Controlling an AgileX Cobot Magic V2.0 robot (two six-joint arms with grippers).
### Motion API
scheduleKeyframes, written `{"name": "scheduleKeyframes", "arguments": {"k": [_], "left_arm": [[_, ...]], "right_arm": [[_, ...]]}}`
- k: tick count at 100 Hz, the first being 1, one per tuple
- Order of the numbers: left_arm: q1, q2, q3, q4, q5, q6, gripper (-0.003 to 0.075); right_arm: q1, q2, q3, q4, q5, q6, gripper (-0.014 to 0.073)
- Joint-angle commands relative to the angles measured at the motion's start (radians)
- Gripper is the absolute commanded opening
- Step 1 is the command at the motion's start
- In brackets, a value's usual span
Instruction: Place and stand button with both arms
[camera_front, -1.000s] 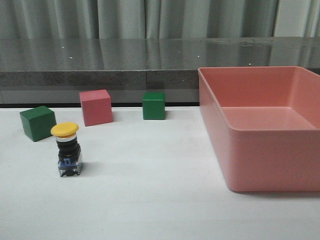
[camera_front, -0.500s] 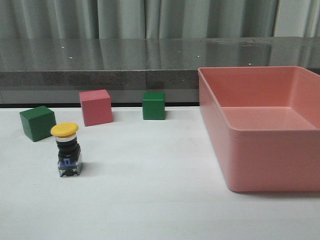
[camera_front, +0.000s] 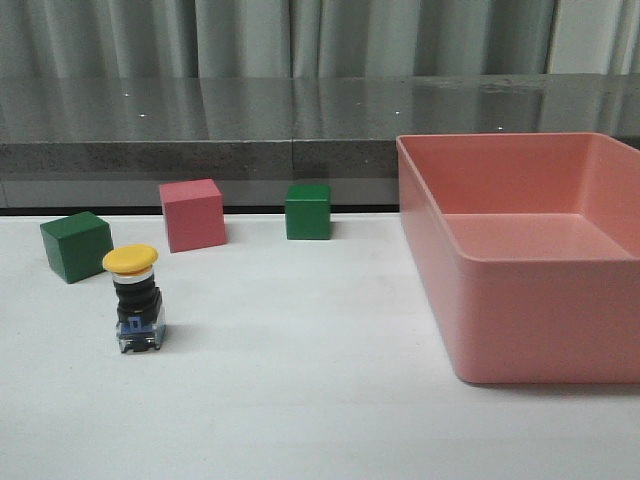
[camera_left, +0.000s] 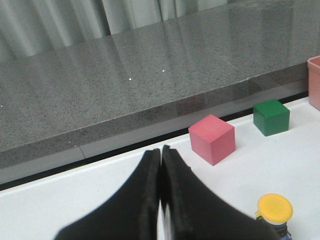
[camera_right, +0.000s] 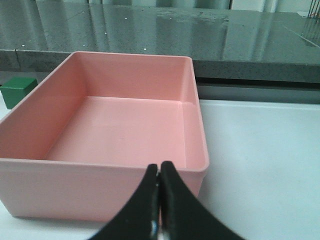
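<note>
The button (camera_front: 135, 300) stands upright on the white table at the left, yellow cap on top, clear-blue base down. Its yellow cap (camera_left: 275, 208) also shows in the left wrist view, off to one side of my left gripper (camera_left: 161, 150), which is shut with nothing in it and does not touch the button. In the right wrist view my right gripper (camera_right: 159, 167) is shut and empty, hovering just short of the near wall of the pink bin (camera_right: 100, 187). Neither arm appears in the front view.
A green cube (camera_front: 76, 246), a pink cube (camera_front: 192, 214) and a second green cube (camera_front: 308, 211) sit along the back of the table. The large pink bin (camera_front: 530, 320) fills the right side. A dark stone ledge (camera_front: 200, 120) runs behind the table.
</note>
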Motion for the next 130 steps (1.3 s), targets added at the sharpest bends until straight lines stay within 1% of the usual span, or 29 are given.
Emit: {"name": "scheduleKeyframes", "arguments": {"k": [1, 4, 11, 15, 19, 31, 55, 67, 75, 79, 130], "left_arm": [[0.005, -0.044, 0.009, 0.15, -0.099, -0.162, -0.0019], [0.005, -0.064, 0.024, 0.256, -0.099, -0.252, -0.0019], [0.012, -0.119, 0.067, 0.45, -0.094, -0.468, -0.0019], [0.02, -0.15, 0.096, 0.511, -0.094, -0.558, -0.0019], [0.031, -0.189, 0.128, 0.547, -0.094, -0.592, -0.0019], [0.054, -0.315, 0.22, 0.56, -0.094, -0.594, -0.0019], [0.052, -0.582, 0.391, 0.57, -0.094, -0.594, -0.0019], [0.052, -0.675, 0.46, 0.557, -0.094, -0.594, -0.0019], [0.052, -0.669, 0.492, 0.551, -0.116, -0.596, -0.0019], [0.052, -0.669, 0.49, 0.544, -0.084, -0.596, -0.0019], [0.052, -0.671, 0.49, 0.544, -0.094, -0.596, -0.0019]], "right_arm": [[0.0, -0.019, -0.027, -0.004, -0.08, -0.001, -0.0057], [0.0, -0.019, -0.027, -0.004, -0.08, -0.001, -0.0057], [0.0, -0.019, -0.027, -0.004, -0.08, -0.001, -0.0057], [0.0, -0.019, -0.027, -0.004, -0.08, -0.001, -0.0057], [0.0, -0.019, -0.027, -0.004, -0.08, -0.001, -0.0057], [0.0, -0.019, -0.027, -0.004, -0.08, -0.001, -0.0057], [0.0, -0.019, -0.027, -0.004, -0.08, -0.001, -0.0057], [0.0, -0.019, -0.027, -0.004, -0.08, -0.001, -0.0057], [0.0, -0.019, -0.027, -0.004, -0.079, -0.001, -0.0057], [0.0, -0.019, -0.027, -0.004, -0.079, -0.001, -0.0057], [0.0, -0.019, -0.027, -0.004, -0.079, -0.001, -0.0057]]}}
